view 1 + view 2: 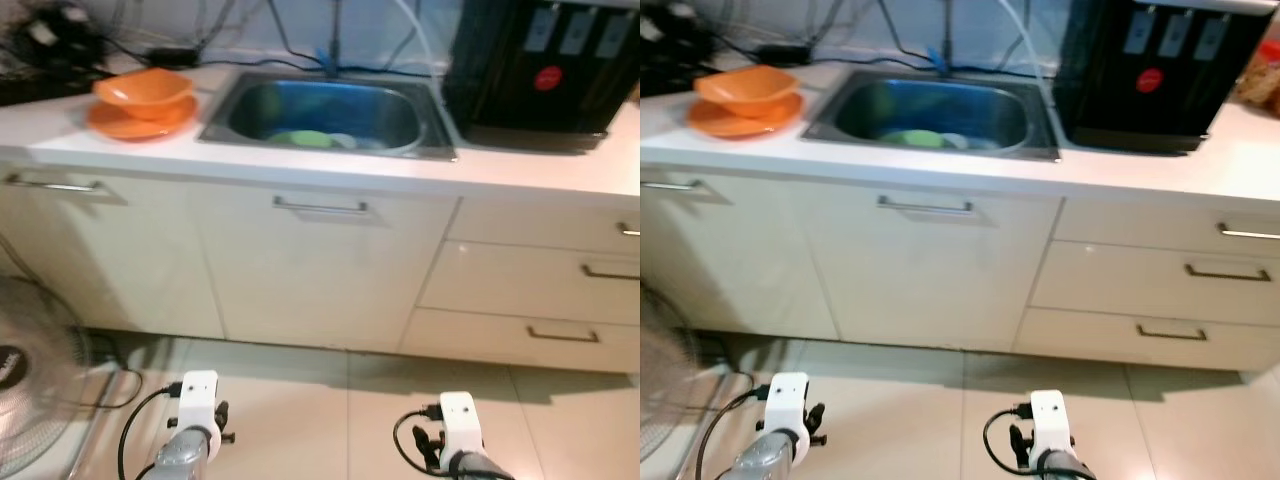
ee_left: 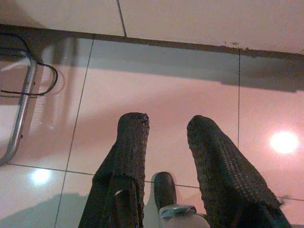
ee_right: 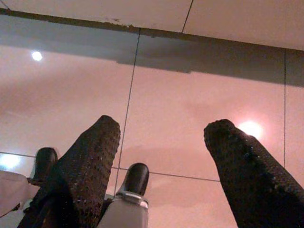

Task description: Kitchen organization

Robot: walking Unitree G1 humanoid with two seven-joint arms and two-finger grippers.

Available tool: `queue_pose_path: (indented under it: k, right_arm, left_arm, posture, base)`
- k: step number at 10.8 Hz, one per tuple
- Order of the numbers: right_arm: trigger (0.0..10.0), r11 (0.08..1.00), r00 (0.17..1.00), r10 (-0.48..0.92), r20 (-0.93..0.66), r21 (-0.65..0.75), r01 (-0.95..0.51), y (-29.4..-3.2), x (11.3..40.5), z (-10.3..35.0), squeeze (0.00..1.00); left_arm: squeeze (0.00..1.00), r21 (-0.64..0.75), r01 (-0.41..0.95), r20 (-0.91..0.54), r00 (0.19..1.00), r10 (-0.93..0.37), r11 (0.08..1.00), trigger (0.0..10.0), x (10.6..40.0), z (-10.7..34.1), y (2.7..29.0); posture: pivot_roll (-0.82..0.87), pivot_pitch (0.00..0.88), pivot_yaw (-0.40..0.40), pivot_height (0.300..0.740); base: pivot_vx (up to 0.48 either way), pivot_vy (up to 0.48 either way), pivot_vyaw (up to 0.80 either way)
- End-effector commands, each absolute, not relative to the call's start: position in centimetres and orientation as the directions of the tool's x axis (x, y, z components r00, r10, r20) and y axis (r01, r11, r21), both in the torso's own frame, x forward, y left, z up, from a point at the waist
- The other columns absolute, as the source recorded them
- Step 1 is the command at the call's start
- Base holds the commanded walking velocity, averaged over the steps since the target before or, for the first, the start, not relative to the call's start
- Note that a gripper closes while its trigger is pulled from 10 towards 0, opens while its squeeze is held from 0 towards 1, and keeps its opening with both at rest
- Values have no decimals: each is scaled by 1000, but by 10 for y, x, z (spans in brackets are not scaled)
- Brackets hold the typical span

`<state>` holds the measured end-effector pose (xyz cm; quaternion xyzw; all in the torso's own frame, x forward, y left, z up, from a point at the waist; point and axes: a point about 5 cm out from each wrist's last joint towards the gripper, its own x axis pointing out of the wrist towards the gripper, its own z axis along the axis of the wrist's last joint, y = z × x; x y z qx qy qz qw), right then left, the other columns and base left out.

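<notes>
Left claw [image 2: 164, 142] parted moderately, empty, above floor tiles [image 2: 156, 90]. Right claw [image 3: 164, 147] spread wider, gripping nothing. Orange bowl [image 1: 143, 90] on table [image 1: 520, 165], upper left.

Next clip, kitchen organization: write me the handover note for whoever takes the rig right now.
Left gripper: open, holding nothing, hanging low over the floor tiles.
Right gripper: open, holding nothing, also low over the floor.
Orange bowl sits on the orange plate on the counter, to the robot's left of the sink.
Green dish lies in the sink.
Done: nothing evident.
Left: approach the counter and sort the dishes.
</notes>
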<state>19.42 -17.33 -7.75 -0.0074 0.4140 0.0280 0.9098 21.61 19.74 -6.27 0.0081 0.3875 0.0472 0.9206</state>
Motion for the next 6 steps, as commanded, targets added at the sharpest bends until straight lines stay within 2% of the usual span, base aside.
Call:
queue_pose_path:
  k: [1, 3, 6]
  right_arm:
    - [10000, 998, 663, 47, -747, 4, -66, -172, 200, -75, 0]
    - [10000, 998, 664, 49, -746, 7, -66, -171, 201, -74, 0]
    - [10000, 998, 662, 58, -748, 18, -67, -169, 201, -75, 0]
  left_arm:
    - [0, 60, -95, -720, 685, 109, 994, 10000, 215, -64, 199]
    - [0, 59, -99, -721, 684, 111, 993, 10000, 216, -63, 198]
    - [0, 58, -101, -715, 690, 112, 993, 10000, 218, -62, 198]
  posture:
    - [163, 17, -29, 740]
    - [165, 25, -32, 740]
    - [167, 33, -34, 740]
  base:
    - [0, 0, 0]
    - [0, 0, 0]
    - [294, 0, 0]
